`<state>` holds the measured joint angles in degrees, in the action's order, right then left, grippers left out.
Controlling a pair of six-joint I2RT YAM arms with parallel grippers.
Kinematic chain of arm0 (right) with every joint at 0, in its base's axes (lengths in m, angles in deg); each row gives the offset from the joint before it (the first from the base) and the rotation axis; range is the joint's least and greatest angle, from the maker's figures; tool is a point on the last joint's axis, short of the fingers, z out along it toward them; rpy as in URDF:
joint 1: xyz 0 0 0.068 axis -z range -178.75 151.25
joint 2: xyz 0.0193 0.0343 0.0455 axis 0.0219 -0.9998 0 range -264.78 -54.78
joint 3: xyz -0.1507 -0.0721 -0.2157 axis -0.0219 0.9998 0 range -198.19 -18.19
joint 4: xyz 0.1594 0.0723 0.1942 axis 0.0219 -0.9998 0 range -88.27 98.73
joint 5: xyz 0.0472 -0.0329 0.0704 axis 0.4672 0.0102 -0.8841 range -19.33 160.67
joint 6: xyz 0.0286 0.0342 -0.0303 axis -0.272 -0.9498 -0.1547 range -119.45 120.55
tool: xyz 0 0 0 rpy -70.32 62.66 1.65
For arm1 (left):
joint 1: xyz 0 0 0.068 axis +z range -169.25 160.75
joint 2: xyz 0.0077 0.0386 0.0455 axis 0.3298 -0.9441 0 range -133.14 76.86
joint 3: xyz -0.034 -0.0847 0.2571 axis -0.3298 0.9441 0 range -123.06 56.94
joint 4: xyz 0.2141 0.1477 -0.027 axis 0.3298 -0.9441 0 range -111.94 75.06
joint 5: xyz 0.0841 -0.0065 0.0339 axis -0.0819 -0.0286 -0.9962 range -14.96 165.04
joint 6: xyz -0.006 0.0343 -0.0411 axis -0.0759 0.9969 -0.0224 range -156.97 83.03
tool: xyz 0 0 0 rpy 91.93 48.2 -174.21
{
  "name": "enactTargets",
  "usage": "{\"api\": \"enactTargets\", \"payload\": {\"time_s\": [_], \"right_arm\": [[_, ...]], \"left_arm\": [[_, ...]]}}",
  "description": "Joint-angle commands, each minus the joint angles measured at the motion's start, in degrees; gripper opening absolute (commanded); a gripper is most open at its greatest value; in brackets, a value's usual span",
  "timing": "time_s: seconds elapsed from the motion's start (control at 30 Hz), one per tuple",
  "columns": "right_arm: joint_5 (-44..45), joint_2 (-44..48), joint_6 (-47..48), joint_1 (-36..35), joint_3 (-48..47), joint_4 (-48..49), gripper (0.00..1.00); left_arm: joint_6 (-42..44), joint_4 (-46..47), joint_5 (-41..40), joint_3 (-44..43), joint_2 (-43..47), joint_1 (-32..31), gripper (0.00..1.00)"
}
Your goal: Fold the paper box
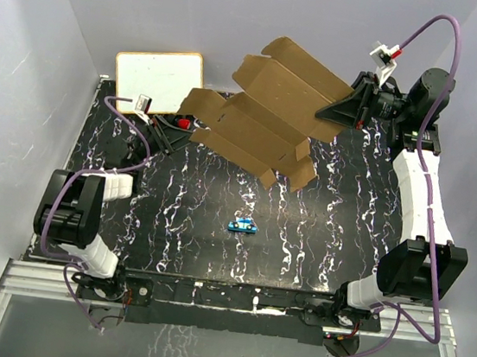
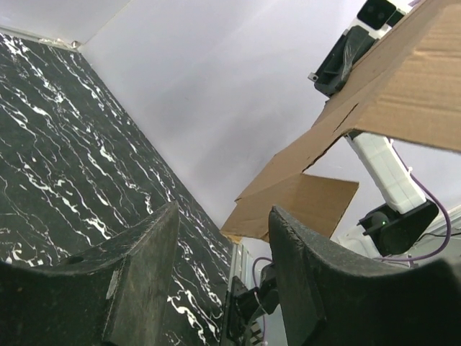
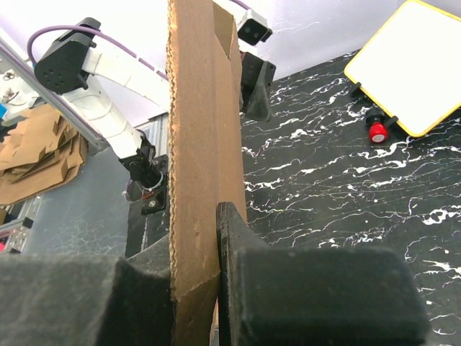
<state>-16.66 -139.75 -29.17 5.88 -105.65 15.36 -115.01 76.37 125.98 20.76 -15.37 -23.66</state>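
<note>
Top external view: the black table point(image 1: 212, 254) lies under the flat brown paper box point(image 1: 264, 112), which is lifted up near the back. The right gripper point(image 1: 325, 123) pinches its right edge. The left gripper point(image 2: 225, 209) is spread apart near its left end, holding nothing.

Cardboard sheet point(image 1: 263, 116) raised over the far half of the table point(image 1: 182, 215).
Right edge between the fingers of the right gripper point(image 1: 325, 115); left gripper point(image 1: 170, 133) beside the left end; whiteboard point(image 1: 158, 77) behind it in the far left corner; small object point(image 1: 241, 225) on the table nearer the arms.
</note>
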Motion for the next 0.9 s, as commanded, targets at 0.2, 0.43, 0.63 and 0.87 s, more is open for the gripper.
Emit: {"api": "enactTargets", "payload": {"time_s": [0.2,0.43,0.63,0.87], "right_arm": [[1.0,0.3,0.4,0.8,0.5,3.2,0.08],[1.3,0.2,0.9,1.1,0.9,3.2,0.08],[1.3,0.0,1.0,1.4,1.1,3.3,0.08],[1.5,-0.2,1.1,1.4,1.5,3.2,0.08]], "left_arm": [[3.5,12.2,1.8,2.0,5.8,-2.5,0.51],[3.5,12.2,1.4,1.5,6.8,-3.0,0.53],[3.5,12.2,-1.8,3.1,8.5,-3.0,0.58],[2.5,12.2,-1.0,1.7,9.0,-3.6,0.65]]}}
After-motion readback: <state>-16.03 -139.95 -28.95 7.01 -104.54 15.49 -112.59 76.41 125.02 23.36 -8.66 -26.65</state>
